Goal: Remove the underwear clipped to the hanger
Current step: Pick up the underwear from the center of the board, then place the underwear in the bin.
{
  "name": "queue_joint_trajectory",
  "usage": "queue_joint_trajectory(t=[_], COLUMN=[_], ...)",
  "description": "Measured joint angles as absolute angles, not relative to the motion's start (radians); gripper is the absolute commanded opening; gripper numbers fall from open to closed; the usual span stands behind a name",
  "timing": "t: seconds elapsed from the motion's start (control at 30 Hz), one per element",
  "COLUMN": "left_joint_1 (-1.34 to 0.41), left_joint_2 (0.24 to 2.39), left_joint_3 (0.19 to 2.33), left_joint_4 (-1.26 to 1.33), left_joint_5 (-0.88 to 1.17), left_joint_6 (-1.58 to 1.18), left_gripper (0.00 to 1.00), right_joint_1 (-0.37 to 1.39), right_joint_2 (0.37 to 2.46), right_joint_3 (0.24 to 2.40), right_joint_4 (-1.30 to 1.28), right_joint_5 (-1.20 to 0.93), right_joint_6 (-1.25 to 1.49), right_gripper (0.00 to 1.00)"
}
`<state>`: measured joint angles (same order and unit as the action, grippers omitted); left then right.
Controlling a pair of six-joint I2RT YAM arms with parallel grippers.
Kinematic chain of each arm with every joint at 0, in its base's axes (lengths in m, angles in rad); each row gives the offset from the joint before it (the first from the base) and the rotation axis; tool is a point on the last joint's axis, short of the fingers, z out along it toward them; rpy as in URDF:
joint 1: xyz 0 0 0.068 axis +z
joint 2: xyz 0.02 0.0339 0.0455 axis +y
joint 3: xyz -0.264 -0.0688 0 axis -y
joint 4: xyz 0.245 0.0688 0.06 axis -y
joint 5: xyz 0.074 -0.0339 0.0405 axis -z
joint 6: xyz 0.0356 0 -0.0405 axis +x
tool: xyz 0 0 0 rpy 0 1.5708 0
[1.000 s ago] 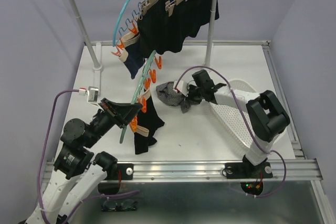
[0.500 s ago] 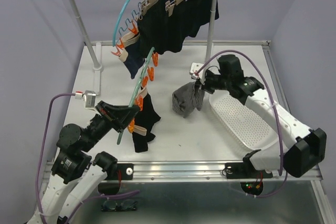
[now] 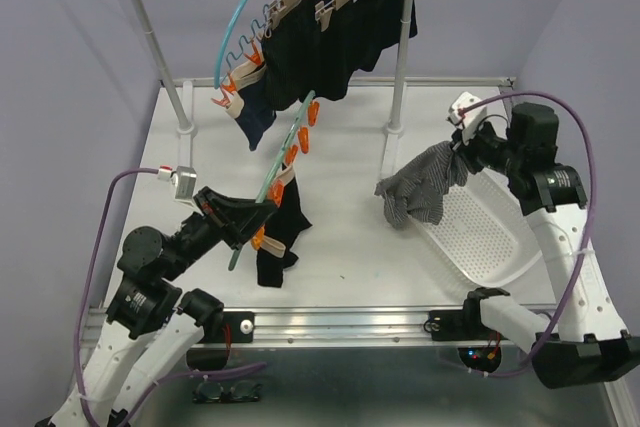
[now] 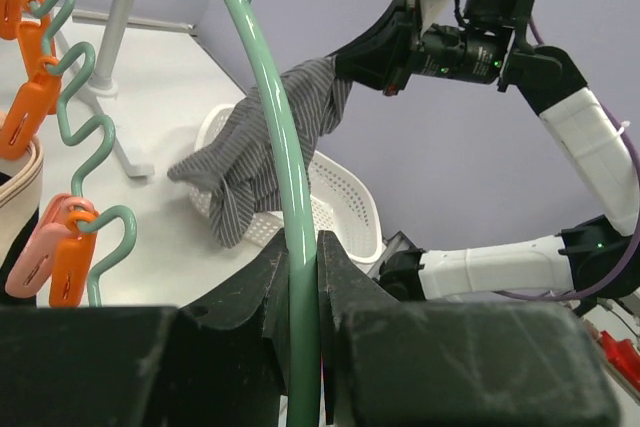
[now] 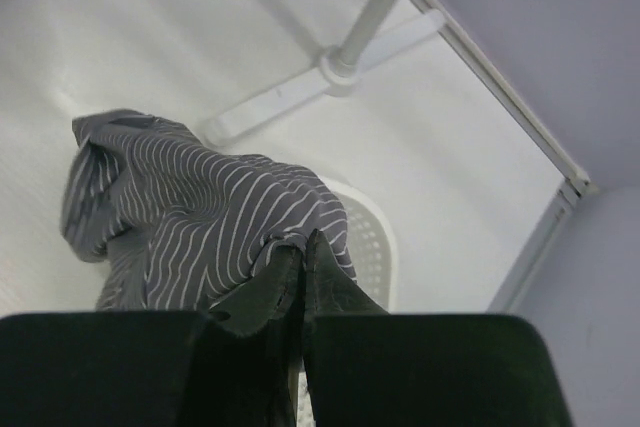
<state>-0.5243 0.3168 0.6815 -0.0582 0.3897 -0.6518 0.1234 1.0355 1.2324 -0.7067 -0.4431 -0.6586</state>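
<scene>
Above the far end of the basket [image 3: 495, 252], the right gripper [image 3: 462, 154] is clenched on the grey striped underwear [image 3: 418, 185], dangling it for a likely drop inside. Left of the basket, the left gripper [image 3: 252, 212] clamps the green hanger [image 3: 290, 152] steady, a black pair [image 3: 280, 237] clipped beneath.

1. Grey striped underwear [image 3: 420, 187]: unclipped, crumpled, dangling in mid-air from one pinched edge.
2. Black underwear [image 3: 280, 232]: pegged to the low end of the tilted green hanger [image 4: 285, 167], hem hanging free above the table [image 3: 340, 267].
3. Further dark underwear [image 3: 330, 47]: clipped high at the back.
</scene>
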Motion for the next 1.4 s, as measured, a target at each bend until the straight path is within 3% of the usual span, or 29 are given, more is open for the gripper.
queue_joint_trajectory(t=[0.47, 0.73, 0.77, 0.83, 0.87, 0.9, 0.97, 1.0, 1.03, 1.2, 1.4], left_joint_1=[-0.524, -0.524, -0.524, -0.524, -0.524, -0.524, -0.524, -0.524, -0.524, -0.524, -0.524], left_joint_2=[0.38, 0.42, 0.424, 0.43, 0.435, 0.437, 0.446, 0.45, 0.454, 0.477, 0.527], left_joint_3=[0.68, 0.673, 0.67, 0.666, 0.665, 0.664, 0.662, 0.662, 0.662, 0.645, 0.594], left_joint_4=[0.019, 0.072, 0.078, 0.087, 0.091, 0.096, 0.116, 0.124, 0.134, 0.211, 0.346], left_joint_5=[0.478, 0.527, 0.531, 0.542, 0.549, 0.553, 0.571, 0.578, 0.585, 0.632, 0.671], left_joint_6=[-0.661, -0.674, -0.675, -0.68, -0.682, -0.685, -0.693, -0.697, -0.701, -0.739, -0.833], left_gripper=[0.0, 0.0, 0.0, 0.0, 0.0, 0.0, 0.0, 0.0, 0.0, 0.0, 0.0], right_joint_1=[0.012, -0.015, -0.018, -0.019, -0.019, -0.02, -0.02, -0.02, -0.02, -0.02, -0.02], right_joint_2=[0.905, 0.831, 0.829, 0.824, 0.824, 0.824, 0.821, 0.819, 0.817, 0.798, 0.844], right_joint_3=[1.343, 1.199, 1.178, 1.127, 1.096, 1.076, 1.026, 1.011, 1.0, 0.992, 0.993], right_joint_4=[-0.734, -0.733, -0.736, -0.727, -0.73, -0.733, -0.733, -0.734, -0.733, -0.732, -0.733], right_joint_5=[-0.2, -0.164, -0.164, -0.165, -0.165, -0.166, -0.169, -0.173, -0.177, -0.291, -0.684], right_joint_6=[-0.572, -0.571, -0.571, -0.57, -0.568, -0.569, -0.562, -0.561, -0.561, -0.558, -0.599], right_gripper=[0.01, 0.04, 0.06, 0.23, 0.53, 0.67, 0.82, 0.95, 1.0, 1.0, 1.0])
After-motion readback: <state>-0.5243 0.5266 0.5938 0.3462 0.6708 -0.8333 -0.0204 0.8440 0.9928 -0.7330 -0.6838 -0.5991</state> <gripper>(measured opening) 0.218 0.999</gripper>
